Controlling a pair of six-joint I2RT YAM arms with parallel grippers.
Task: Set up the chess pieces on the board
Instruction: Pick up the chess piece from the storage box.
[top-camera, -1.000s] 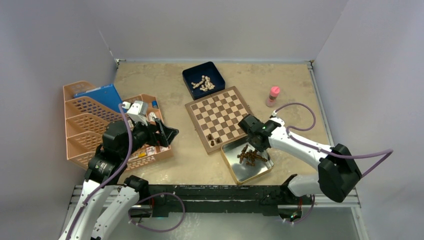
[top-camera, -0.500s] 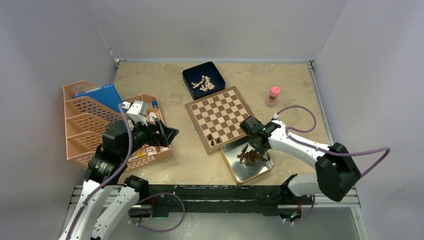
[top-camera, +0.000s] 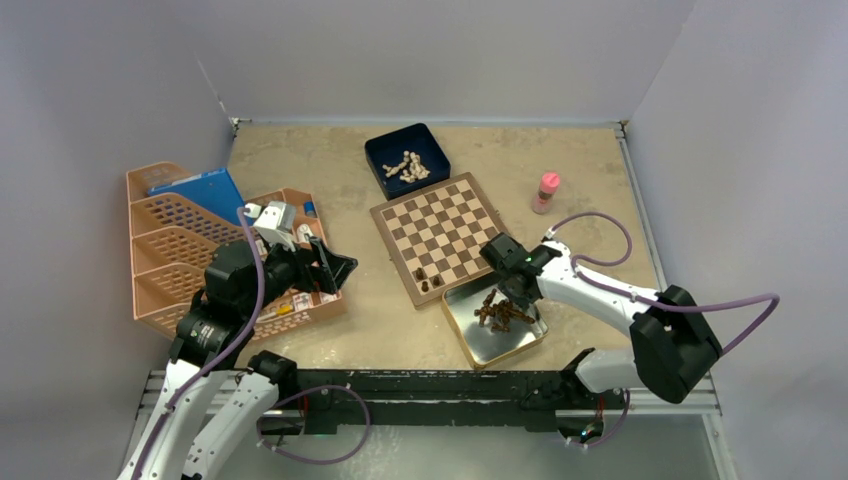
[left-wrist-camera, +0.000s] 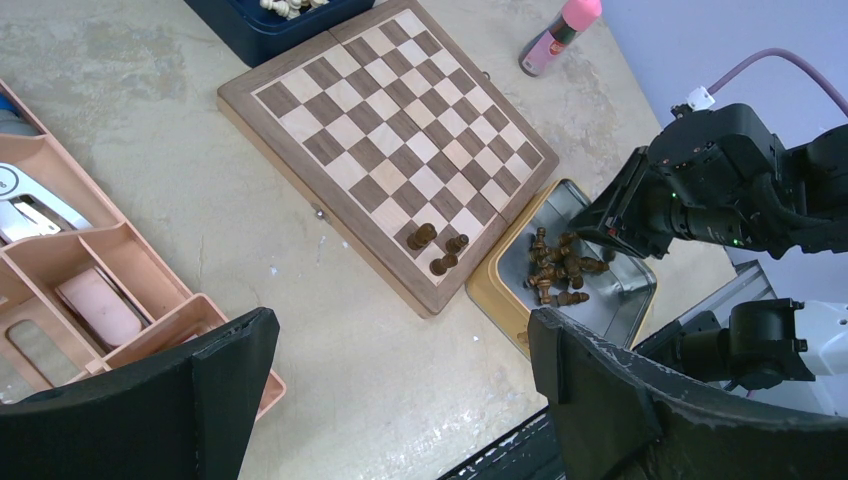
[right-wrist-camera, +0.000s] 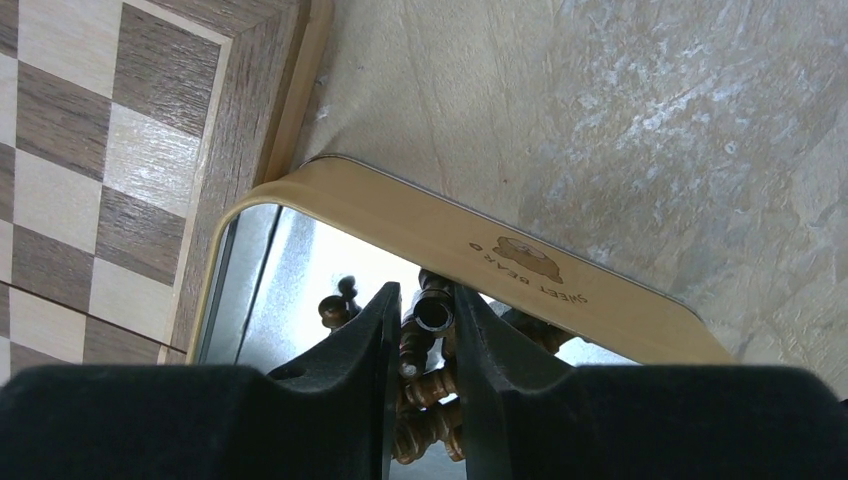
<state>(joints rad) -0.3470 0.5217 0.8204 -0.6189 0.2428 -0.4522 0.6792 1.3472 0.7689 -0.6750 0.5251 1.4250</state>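
Beige tabletop (top-camera: 330, 160), grey walls (top-camera: 450, 60) round it. At left edge, orange tray (top-camera: 160, 270). Mid-tabletop twd far edge, board (top-camera: 440, 228). Just beside board's near-right side, by near edge, tin (top-camera: 490, 345). At board's far corner, blue box (top-camera: 380, 150) w/ pale pieces (top-camera: 405, 165). L gripper (left-wrist-camera: 400, 330) over tray, fingers wide. R gripper (right-wrist-camera: 425, 300) down in tin, fingers narrow either side of 1 piece (right-wrist-camera: 435, 312); can't tell if pinched. Pink bottle (top-camera: 548, 192) twd right edge. 3 dark pieces (left-wrist-camera: 440, 250) upright on board's near corner; heap (left-wrist-camera: 560, 272) of more in tin.
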